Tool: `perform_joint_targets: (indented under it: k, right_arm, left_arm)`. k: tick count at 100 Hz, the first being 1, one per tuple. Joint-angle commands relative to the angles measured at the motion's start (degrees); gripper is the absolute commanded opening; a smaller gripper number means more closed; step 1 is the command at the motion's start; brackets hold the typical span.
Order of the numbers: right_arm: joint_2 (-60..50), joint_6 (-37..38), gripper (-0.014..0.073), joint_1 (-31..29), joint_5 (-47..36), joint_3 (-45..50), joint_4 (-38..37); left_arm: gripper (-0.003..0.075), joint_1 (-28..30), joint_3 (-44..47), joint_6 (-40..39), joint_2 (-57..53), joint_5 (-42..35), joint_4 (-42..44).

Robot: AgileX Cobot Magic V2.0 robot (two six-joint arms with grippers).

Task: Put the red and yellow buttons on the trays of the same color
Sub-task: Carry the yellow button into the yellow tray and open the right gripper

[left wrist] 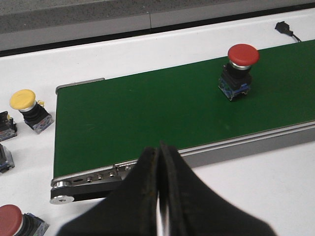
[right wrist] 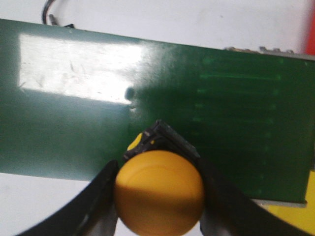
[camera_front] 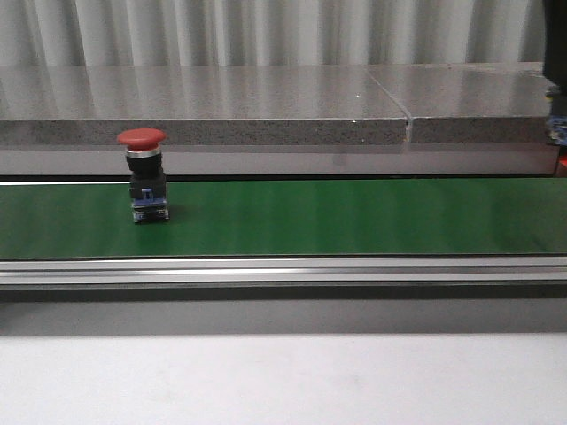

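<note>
**Listener:** Buttons first, please. Where are they relative to your fingers?

**Me:** One yellow button (right wrist: 160, 191) sits right between my right fingers (right wrist: 101, 206); its rounded cap fills the gap and both fingers press against its sides. I hold it above the green conveyor belt (right wrist: 147, 98), near the belt's edge. A yellow surface (right wrist: 290, 219) shows just beyond that edge, though I cannot tell what it is.

**Listener:** And your left side?

**Me:** My left gripper (left wrist: 160, 196) is pressed together, fingers touching, nothing between them. It hangs over the white table (left wrist: 256, 191), just short of the belt's near rail (left wrist: 236, 145).

**Listener:** What lies beyond those left fingers?

**Me:** A red button (left wrist: 239, 71) stands upright on the belt, well ahead of the fingertips and off to one side. Off the belt's end, on the table, a second yellow button (left wrist: 28, 109) lies tilted. Another red button (left wrist: 15, 221) rests closer to my fingers. Parts of two more dark button bodies show at the frame's edge.

**Listener:** And the front view?

**Me:** The upright red button, on the belt's left part, and, at the right edge, part of my right gripper with the dark body of the button it holds.
</note>
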Motion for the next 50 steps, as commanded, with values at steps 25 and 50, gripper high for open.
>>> perform_joint_targets:
  k: [25, 50]
  right_arm:
    - [-10.9, 0.0, 0.0125, -9.1, -2.5, 6.2, -1.1]
    - [-15.3, 1.5, 0.0125, -16.1, -5.4, 10.9, -1.1]
  left_arm:
    - [-0.002, -0.4, -1.5, 0.1, 0.1, -4.1, -0.4]
    - [-0.002, -0.4, -1.5, 0.1, 0.1, -4.1, -0.4]
